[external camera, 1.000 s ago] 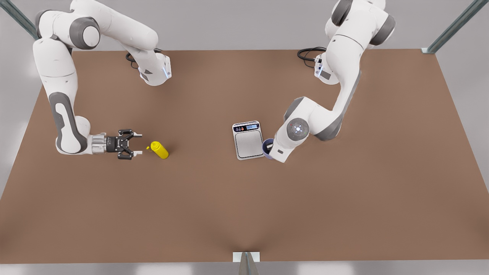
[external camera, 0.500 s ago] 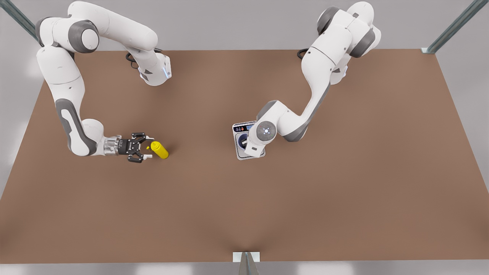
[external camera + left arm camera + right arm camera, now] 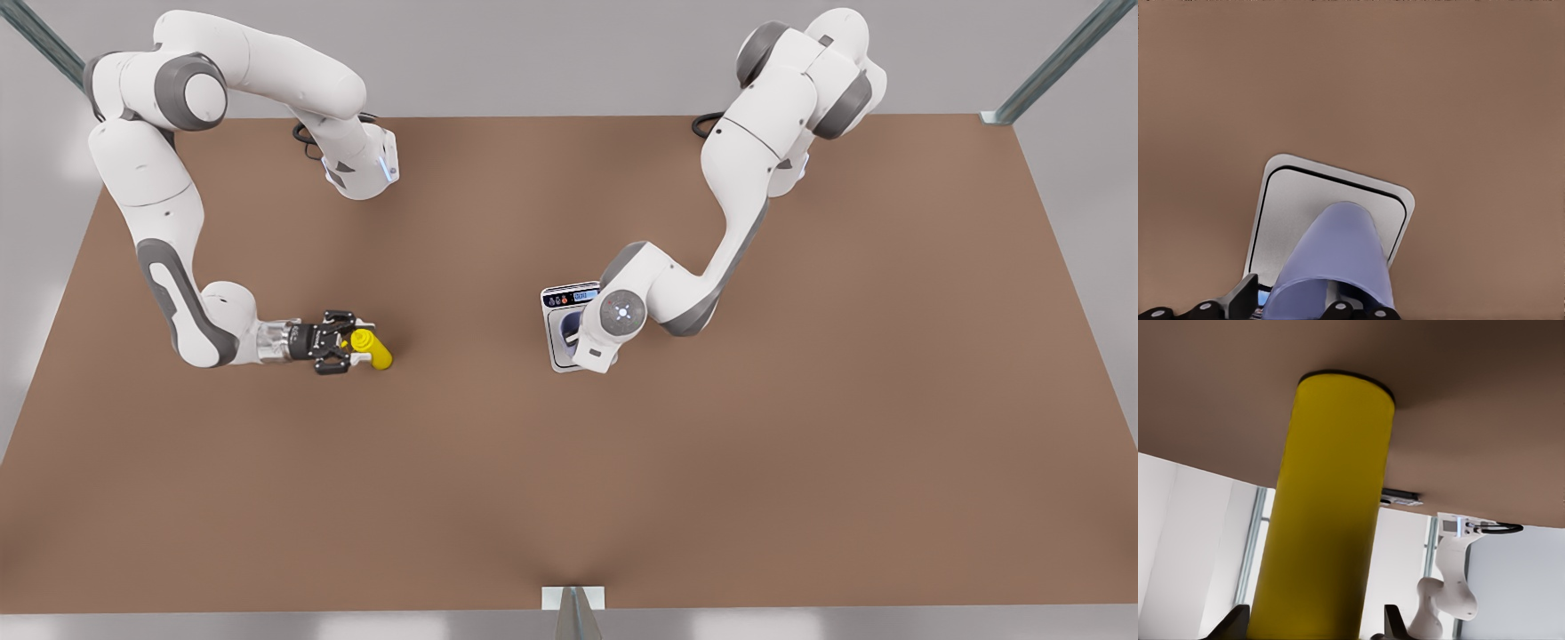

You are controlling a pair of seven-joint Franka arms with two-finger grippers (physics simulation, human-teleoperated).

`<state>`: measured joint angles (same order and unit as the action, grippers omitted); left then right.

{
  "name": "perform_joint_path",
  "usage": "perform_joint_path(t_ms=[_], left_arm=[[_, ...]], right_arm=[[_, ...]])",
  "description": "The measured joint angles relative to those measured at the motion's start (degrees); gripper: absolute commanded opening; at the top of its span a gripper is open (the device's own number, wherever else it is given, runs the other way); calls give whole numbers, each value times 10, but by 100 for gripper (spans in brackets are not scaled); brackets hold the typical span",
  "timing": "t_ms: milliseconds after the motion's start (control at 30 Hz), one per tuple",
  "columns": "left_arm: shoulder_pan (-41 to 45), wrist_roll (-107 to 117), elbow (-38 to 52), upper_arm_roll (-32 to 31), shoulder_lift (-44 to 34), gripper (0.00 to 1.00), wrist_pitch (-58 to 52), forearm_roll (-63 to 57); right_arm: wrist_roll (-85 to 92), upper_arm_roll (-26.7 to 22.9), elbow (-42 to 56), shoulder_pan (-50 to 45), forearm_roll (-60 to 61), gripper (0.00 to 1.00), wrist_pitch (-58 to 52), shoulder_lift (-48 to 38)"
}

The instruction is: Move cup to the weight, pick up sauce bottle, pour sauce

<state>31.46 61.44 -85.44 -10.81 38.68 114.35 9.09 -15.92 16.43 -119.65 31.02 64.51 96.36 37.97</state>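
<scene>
The lavender-blue cup (image 3: 1338, 260) is on or just over the weight's silver platform (image 3: 1291, 200); contact cannot be told. My left gripper (image 3: 1298, 308) is open, with a finger either side of the cup's wall. In the front view the left arm's wrist (image 3: 618, 313) covers it above the weight (image 3: 569, 295) at the table's middle, and the cup's rim (image 3: 566, 331) peeks out. The yellow sauce bottle (image 3: 380, 354) stands upright on the table at the front view's left. My right gripper (image 3: 362, 343) stands open astride it, fingers (image 3: 1237, 623) either side of the bottle (image 3: 1331, 507).
The brown table (image 3: 569, 489) has wide bare room in front and between the two arms. Black cables (image 3: 307, 135) coil at the arm bases along the back edge. The left arm (image 3: 1451, 587) appears far off in the right wrist view.
My right gripper slid toward the front view's right until its fingers straddled the bottle. The left gripper carried the cup from beside the weight to over its platform.
</scene>
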Motion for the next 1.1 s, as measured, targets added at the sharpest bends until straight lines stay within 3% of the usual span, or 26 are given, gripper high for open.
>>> perform_joint_path(t_ms=[33,167,233,367,433,500,533,667,733,867,1100], left_arm=[[0,0,0,0,0,100,0,-1],[0,1,0,0,0,100,0,-4],[0,1,0,1,1,100,1,-5],[-2,4,4,2,-27,100,-26,-5],[-10,0,6,14,-60,100,-68,-6],[-65,-49,105,33,-94,100,-247,-5],[-108,-152,167,49,-107,100,-320,-5],[-131,-598,171,225,-170,100,-399,-24],[-203,-593,-13,153,-304,100,-324,-40],[-207,-593,-18,151,-308,100,-323,-57],[-206,-595,-15,151,-310,100,-345,-65]], right_arm=[[1,0,-1,0,0,42,-3,0],[-2,13,-10,-2,1,41,6,0],[-5,14,-7,-1,2,33,5,0],[-27,14,9,-2,4,31,4,-27],[-65,14,25,-23,-1,31,8,-63],[-117,14,32,-58,-5,31,31,-101],[-148,14,38,-79,-5,31,46,-120],[-257,14,66,-169,-11,32,117,-170],[-333,13,106,-233,-18,31,156,-177],[-427,-6,163,-330,-70,31,222,-178],[-446,-7,215,-476,-313,31,328,-178]])
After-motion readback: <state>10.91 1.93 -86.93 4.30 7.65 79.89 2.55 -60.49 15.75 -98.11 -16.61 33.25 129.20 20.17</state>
